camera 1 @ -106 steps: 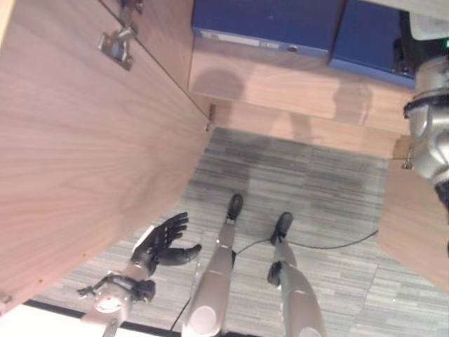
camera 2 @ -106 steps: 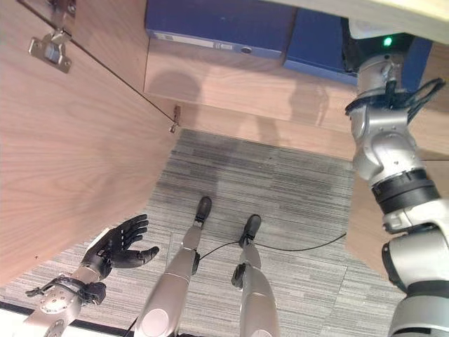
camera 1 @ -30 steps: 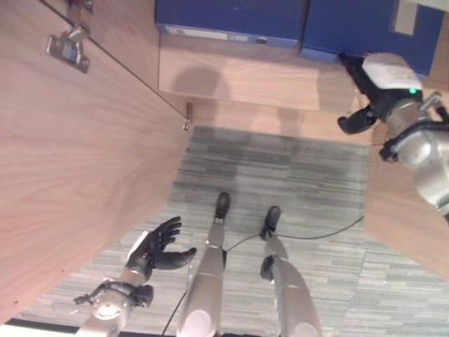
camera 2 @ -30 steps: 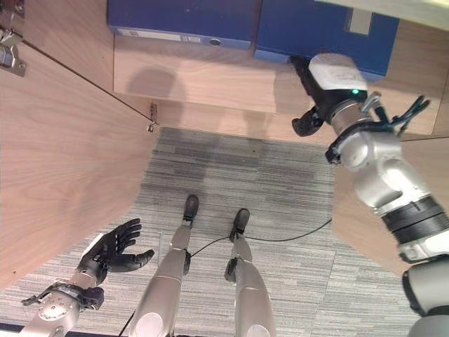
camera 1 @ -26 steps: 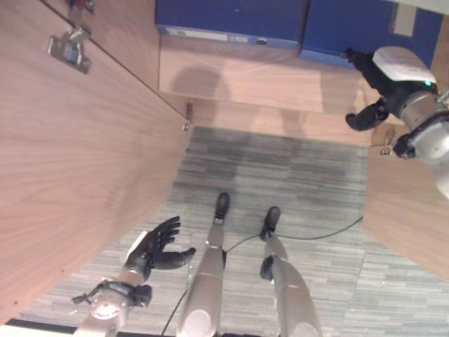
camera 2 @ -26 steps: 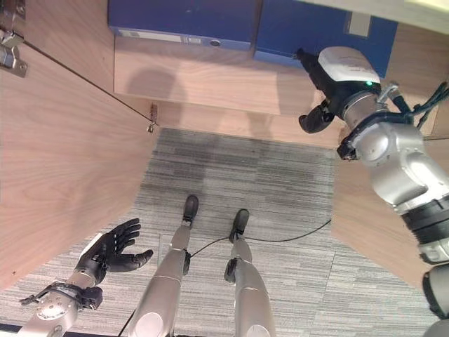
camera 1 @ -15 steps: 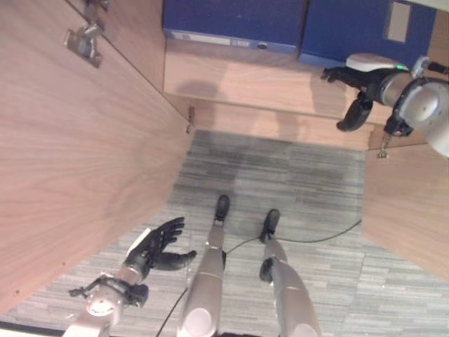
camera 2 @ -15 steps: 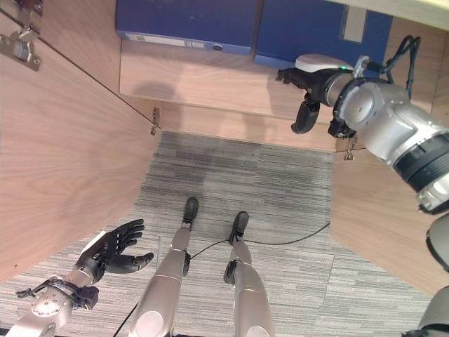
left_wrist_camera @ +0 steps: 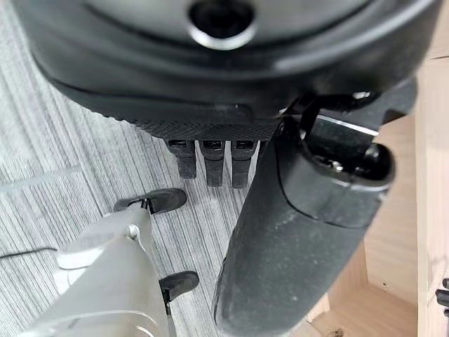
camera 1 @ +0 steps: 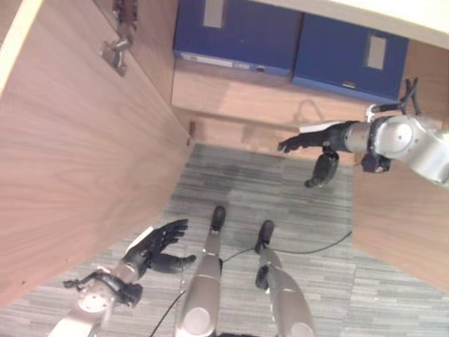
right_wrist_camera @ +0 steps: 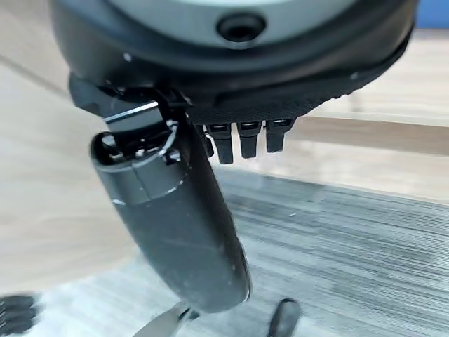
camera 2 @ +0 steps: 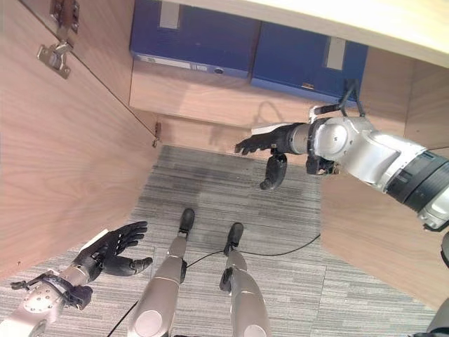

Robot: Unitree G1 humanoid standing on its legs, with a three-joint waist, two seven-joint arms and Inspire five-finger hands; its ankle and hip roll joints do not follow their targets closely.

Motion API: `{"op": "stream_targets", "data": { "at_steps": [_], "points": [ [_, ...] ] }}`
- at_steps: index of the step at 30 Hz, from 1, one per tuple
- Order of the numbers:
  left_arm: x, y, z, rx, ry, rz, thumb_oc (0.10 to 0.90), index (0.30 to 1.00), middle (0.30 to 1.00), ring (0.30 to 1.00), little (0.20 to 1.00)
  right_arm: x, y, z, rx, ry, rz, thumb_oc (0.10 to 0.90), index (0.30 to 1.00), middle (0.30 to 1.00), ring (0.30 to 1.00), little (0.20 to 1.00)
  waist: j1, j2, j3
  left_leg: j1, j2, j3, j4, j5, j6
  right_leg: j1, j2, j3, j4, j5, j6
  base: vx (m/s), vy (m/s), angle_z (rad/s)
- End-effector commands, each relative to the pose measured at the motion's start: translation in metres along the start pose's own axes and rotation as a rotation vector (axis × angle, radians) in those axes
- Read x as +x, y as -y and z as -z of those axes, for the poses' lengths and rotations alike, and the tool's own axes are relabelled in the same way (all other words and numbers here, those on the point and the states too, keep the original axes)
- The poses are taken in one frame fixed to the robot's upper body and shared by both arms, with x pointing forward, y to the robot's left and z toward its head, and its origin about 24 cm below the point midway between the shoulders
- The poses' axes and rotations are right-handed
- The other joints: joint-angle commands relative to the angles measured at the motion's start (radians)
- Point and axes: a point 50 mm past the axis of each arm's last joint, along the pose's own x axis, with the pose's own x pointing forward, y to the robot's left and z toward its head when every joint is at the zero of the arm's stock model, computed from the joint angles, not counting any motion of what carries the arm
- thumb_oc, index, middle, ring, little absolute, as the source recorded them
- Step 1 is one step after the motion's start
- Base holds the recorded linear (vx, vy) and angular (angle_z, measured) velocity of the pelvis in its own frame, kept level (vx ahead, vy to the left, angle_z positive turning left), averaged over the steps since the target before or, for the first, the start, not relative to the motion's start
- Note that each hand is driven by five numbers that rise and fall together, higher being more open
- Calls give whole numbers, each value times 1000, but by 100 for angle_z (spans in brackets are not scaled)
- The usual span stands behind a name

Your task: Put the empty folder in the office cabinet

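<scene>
Two blue folders [camera 1: 237,34] lying flat side by side on the cabinet [camera 1: 231,88] shelf, so the placing looks done. Right hand [camera 1: 324,139] out in front of the shelf, below the right folder [camera 1: 349,56], fingers straight, thumb hanging down, holding nothing. Left hand [camera 1: 156,242] low over the floor, spread and empty. Doors [camera 1: 77,161] open; likely left: closing them.

We see our head views looking down at the carpet [camera 1: 309,210]; wrist views hug each hand, sharing it.
</scene>
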Motion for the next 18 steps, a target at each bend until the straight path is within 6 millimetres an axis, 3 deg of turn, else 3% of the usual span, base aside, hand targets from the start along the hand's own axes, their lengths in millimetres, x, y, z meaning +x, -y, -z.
{"op": "stream_targets", "data": {
  "at_steps": [1,5,6,10,18],
  "points": [
    [-18,9,9,-31,-4,43,800,900,900,900,900,-20,29,21,-2,-98,110,800,900,900,900,900,15,-31,-30,23,-30,7,15,-132,21,2,-30,-1,-40,-22,38,-52,21,-18],
    [-15,16,9,-68,9,50,800,900,900,900,900,-21,45,31,61,-141,195,800,900,900,900,900,12,-1,-20,18,-31,8,19,-129,24,-9,-32,-1,-34,-20,35,-49,4,-9],
    [-14,19,9,-80,11,56,800,900,900,900,900,-24,55,43,144,-172,284,800,900,900,900,900,17,7,-12,13,-32,6,23,-128,26,-14,-31,0,-33,-18,33,0,0,0],
    [-11,22,9,-106,12,58,800,900,900,900,900,-28,73,62,320,-210,484,800,900,900,900,900,33,15,-11,2,-34,2,24,-122,30,-22,-29,-1,-32,-15,29,-10,-3,0],
    [-11,25,14,-135,-10,47,800,900,900,900,900,-31,80,74,432,-264,575,800,900,900,900,900,47,16,-11,-6,-33,-13,18,-117,31,-24,-23,-11,-33,-23,25,3,-12,7]
  ]
}}
